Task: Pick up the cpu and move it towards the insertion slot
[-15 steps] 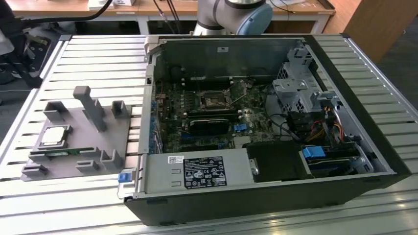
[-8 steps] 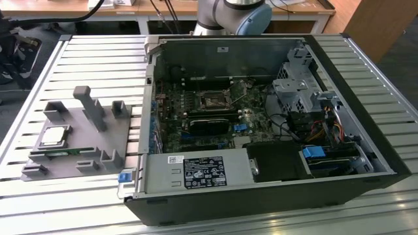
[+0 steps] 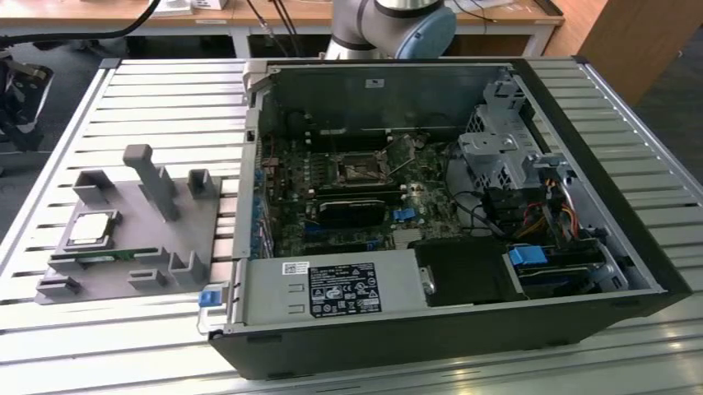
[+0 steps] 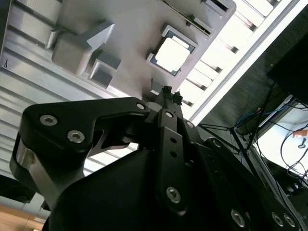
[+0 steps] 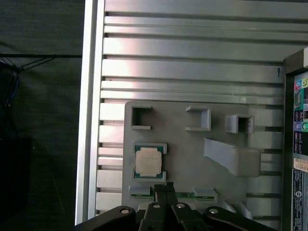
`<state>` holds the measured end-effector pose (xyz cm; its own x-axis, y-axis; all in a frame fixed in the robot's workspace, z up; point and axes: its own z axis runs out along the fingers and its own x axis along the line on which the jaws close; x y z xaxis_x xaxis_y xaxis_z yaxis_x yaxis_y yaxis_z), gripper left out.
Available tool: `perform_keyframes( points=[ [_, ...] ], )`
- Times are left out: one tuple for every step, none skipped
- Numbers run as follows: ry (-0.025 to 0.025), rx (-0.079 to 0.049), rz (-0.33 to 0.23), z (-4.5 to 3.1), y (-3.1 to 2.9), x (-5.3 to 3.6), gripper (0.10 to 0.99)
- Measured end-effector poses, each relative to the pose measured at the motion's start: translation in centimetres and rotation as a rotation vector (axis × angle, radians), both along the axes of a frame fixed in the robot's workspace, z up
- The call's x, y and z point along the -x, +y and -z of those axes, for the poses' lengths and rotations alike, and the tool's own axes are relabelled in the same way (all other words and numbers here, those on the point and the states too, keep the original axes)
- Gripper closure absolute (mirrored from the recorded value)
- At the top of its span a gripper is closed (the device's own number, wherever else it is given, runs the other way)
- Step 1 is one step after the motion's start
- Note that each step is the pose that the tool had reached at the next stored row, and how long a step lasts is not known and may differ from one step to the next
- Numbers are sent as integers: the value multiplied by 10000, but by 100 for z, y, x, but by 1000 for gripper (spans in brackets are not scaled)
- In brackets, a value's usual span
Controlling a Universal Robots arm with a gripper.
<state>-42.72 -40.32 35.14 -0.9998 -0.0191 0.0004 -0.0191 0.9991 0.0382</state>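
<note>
One grey tray [image 3: 137, 234] lies at the exterior view's left on the slatted metal bench [image 3: 165, 99]. One cpu [image 3: 90, 229] sits flat in the tray's square recess, with one green memory stick [image 3: 110, 256] just beside it. Toward the exterior view's right, one open computer case [image 3: 439, 346] shows one insertion slot [image 3: 360, 170] on its board, well apart from the cpu. In the first wrist view the claw [image 5: 164, 186] hangs over the tray near the cpu, tips together, holding nothing. Wooden desks [image 3: 275, 12] stand behind the bench.
</note>
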Motion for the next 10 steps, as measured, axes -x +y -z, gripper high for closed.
perform_keyframes(
  points=[
    [-1, 0, -1, 3, 0, 15, 980],
    [0, 0, 0, 7, 0, 30, 980],
    [0, 0, -1, 11, 0, 43, 980],
    [1, 1, 0, 16, 0, 55, 980],
    [-1, 0, 0, 23, 0, 63, 980],
    [-1, 2, -2, 31, 0, 67, 973],
    [0, 6, -1, 39, 0, 71, 973],
    [2, 8, 0, 46, 0, 75, 918],
    [2, 9, 0, 54, 0, 79, 851],
    [2, 9, -1, 61, 0, 81, 792]
  ],
)
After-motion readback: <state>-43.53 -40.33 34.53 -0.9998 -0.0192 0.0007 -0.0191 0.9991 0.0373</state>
